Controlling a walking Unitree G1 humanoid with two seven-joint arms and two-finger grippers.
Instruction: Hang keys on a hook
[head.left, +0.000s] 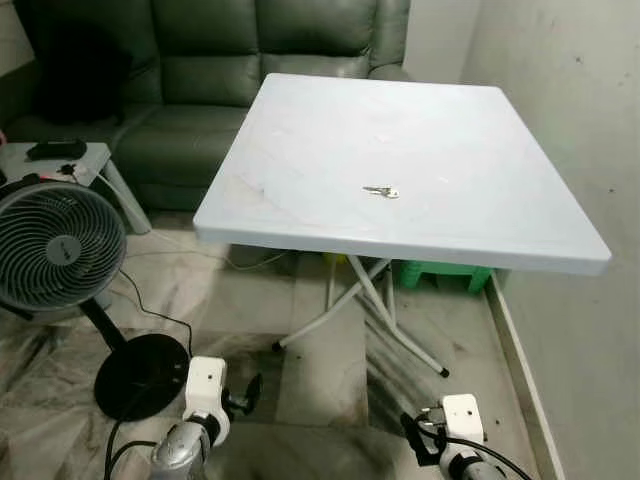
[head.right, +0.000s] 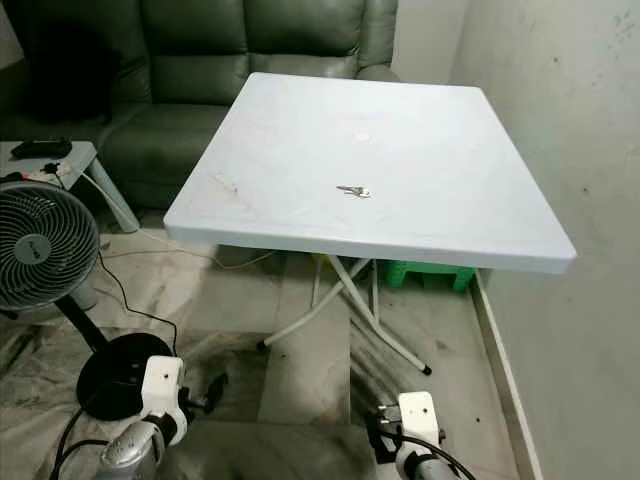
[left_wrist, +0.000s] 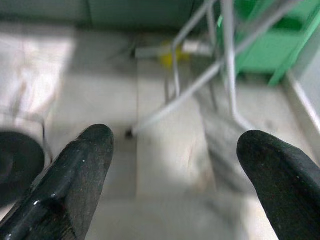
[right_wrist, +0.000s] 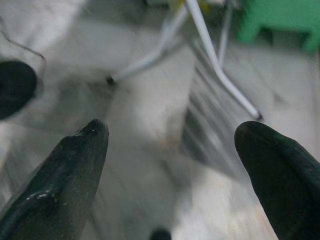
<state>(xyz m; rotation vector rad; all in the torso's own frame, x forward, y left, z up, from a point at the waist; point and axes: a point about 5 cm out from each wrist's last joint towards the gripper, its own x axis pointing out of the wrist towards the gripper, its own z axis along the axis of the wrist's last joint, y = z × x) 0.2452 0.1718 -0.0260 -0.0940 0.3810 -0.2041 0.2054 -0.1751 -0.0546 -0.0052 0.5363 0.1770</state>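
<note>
While keys (head.left: 381, 191) rest on table (head.left: 480, 215), claws gape

White folding table (head.left: 300, 170) fronts a green sofa (head.left: 200, 60), marble floor (head.left: 330, 350).

A white folding table (head.left: 300, 170) is carrying what look like small keys (head.left: 381, 191), lying near its middle

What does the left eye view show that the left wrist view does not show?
The left eye view has the keys lying on the white table, the sofa and the fan. The left wrist view has the open left gripper up close, holding nothing. Both have the table legs and the green stool.
</note>
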